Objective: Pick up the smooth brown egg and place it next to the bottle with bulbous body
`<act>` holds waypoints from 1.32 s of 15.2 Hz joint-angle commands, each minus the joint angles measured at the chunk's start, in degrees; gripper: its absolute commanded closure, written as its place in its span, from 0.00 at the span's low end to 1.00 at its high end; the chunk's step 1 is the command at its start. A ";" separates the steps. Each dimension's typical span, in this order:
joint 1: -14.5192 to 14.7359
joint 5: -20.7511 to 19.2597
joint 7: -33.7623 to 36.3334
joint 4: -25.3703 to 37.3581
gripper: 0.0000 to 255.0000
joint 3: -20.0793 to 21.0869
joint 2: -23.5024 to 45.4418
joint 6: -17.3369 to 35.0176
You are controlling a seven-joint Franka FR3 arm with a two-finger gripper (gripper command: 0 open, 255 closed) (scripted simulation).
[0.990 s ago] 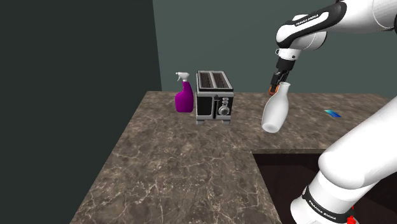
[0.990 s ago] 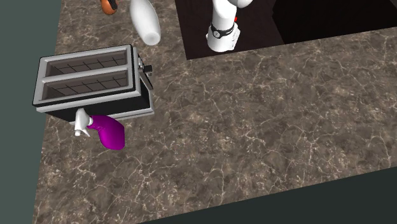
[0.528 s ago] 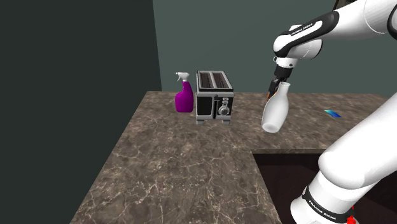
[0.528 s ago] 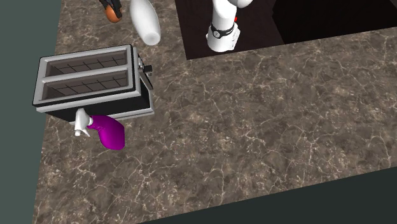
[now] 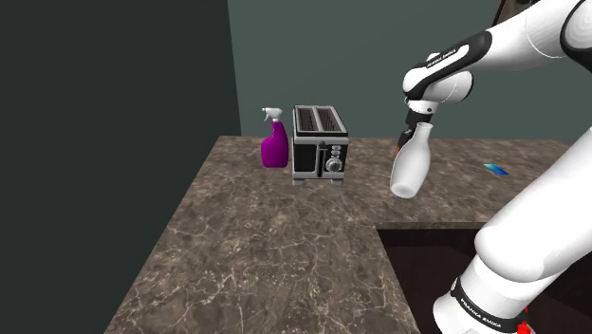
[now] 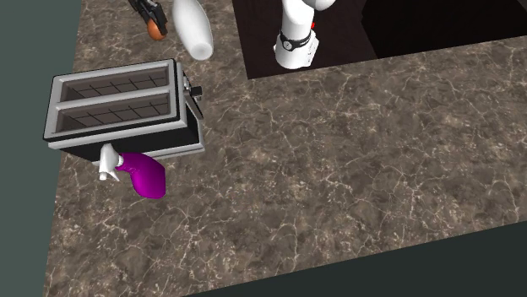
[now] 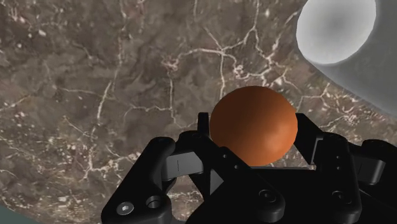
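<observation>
Clasping the brown egg (image 7: 253,121) between its two black fingers (image 7: 202,130), the gripper (image 7: 254,141) pointed down at the dark, veined stone countertop (image 7: 95,83). The egg sat pinched at the fingertips, smooth and rounded, with the counter's surface showing beyond it. Just beside the egg rose the white bottle (image 7: 337,28), its pale body close to one finger but apart from it.

In the shoulder view the gripper (image 5: 406,140) hung at the height of the bottle's (image 5: 412,169) neck, partly hidden behind it, and a sliver of the egg (image 5: 397,145) showed at the bottle's left. The bottle widened toward its base on the countertop (image 5: 275,247). Further to that view's left stood a black and silver toaster (image 5: 320,144), and just beside it a purple spray bottle (image 5: 274,145) with a white trigger. A small blue thing (image 5: 495,170) lay well apart on that view's right.

From the second exterior view the gripper (image 6: 145,10) and egg (image 6: 155,30) were near the top edge, just left of the bottle (image 6: 193,29), with the toaster (image 6: 122,110) below them and the spray bottle (image 6: 143,175) beyond it. The arm's white base (image 6: 296,38) stood in a dark recess (image 6: 405,25) cut into the countertop (image 6: 338,169).
</observation>
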 commanded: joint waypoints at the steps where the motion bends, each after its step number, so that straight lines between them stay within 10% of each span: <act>1: 0.12 0.50 -0.33 -0.77 1.00 -0.07 0.93 1.66; 17: 0.37 3.09 -2.62 -3.57 1.00 -0.49 5.17 8.23; 18: 0.38 3.07 -2.59 -3.58 0.00 -0.48 5.13 8.21; 20: 0.35 3.02 -2.61 -3.59 0.00 -0.51 5.07 8.16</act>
